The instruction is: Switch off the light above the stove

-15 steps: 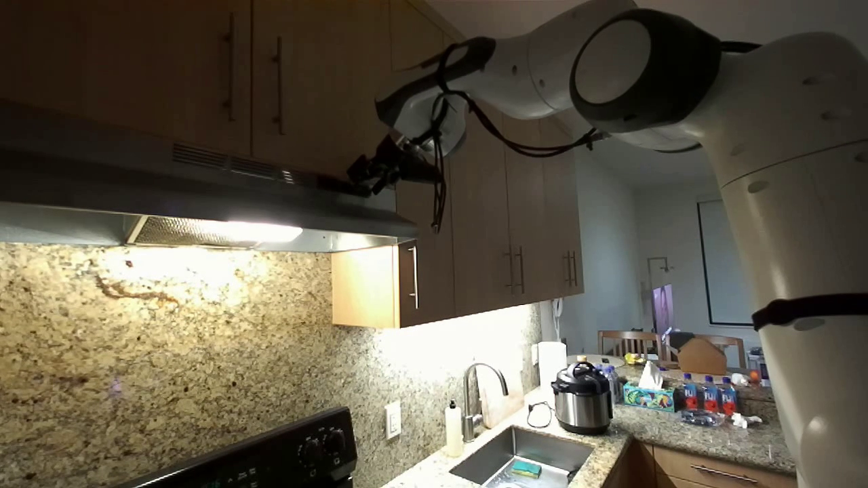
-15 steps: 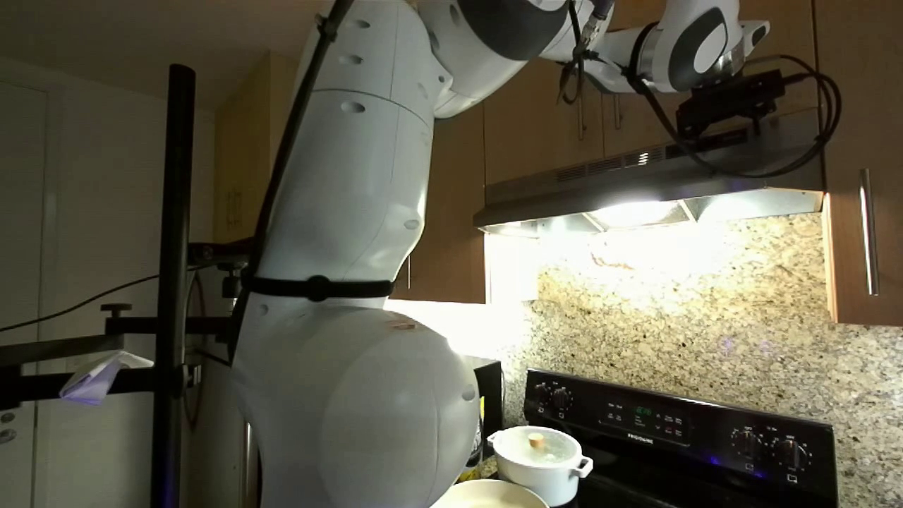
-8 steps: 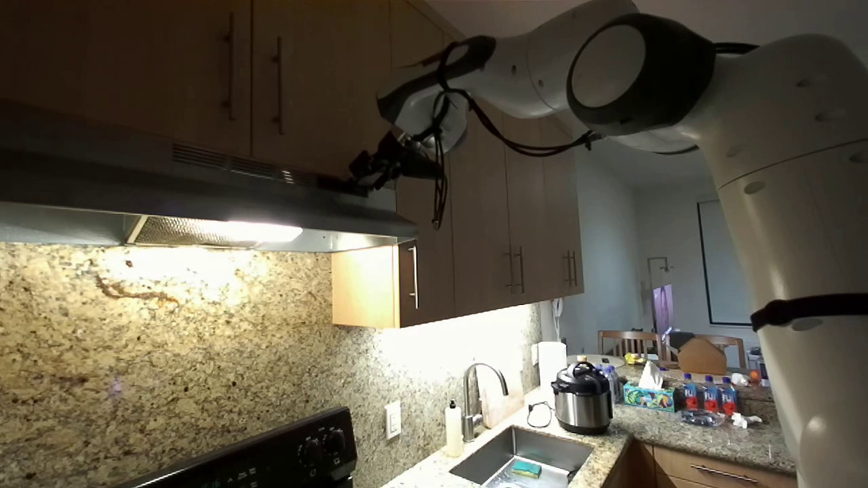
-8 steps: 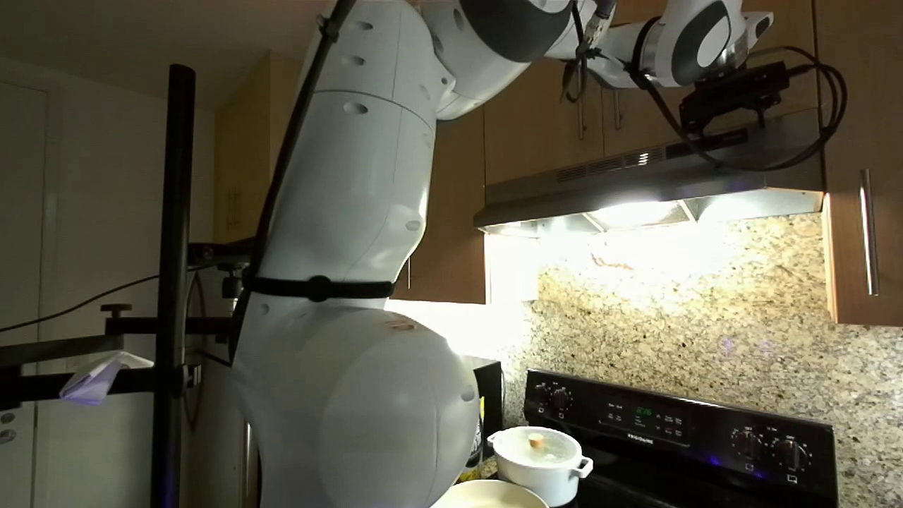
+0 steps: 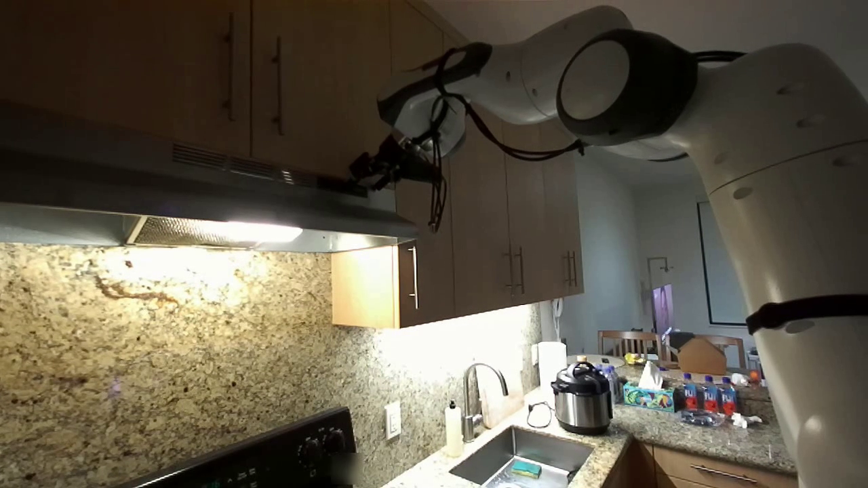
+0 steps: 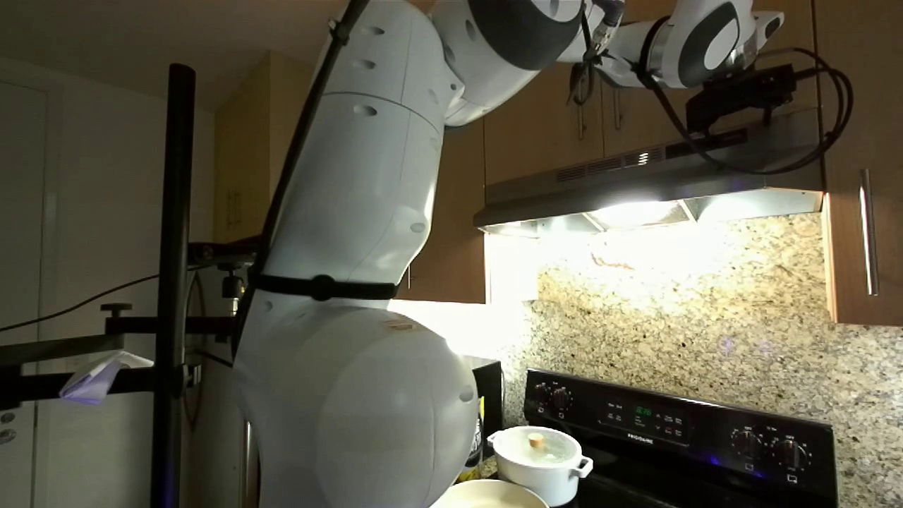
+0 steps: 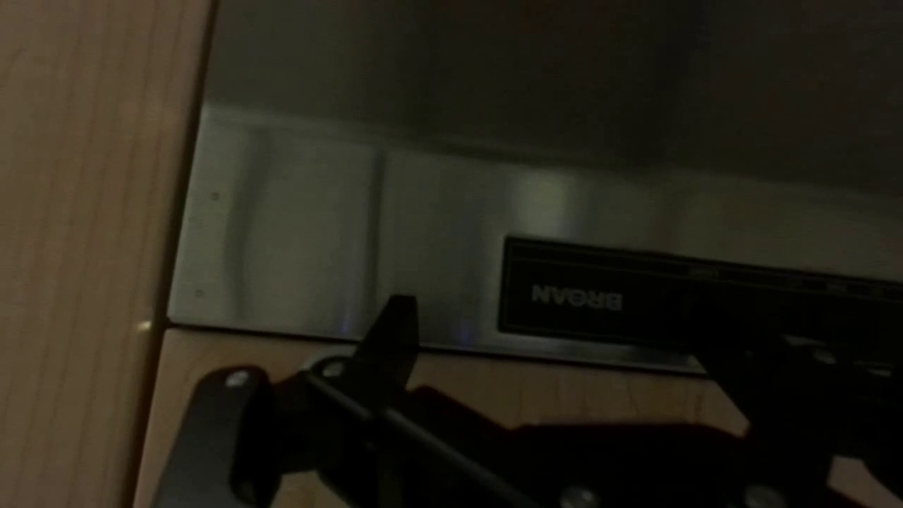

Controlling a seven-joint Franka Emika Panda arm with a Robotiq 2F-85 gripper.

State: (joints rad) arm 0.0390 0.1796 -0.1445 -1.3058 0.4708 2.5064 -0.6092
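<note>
Facing the hood, the claw holds its jaws apart; the light glows

Hood light bleaches the backsplash; wrist view is dim.

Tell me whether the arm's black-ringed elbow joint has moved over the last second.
Yes. In an exterior view, the elbow joint has shifted left and slightly down in the picture, nearer the fixed range hood.
</note>
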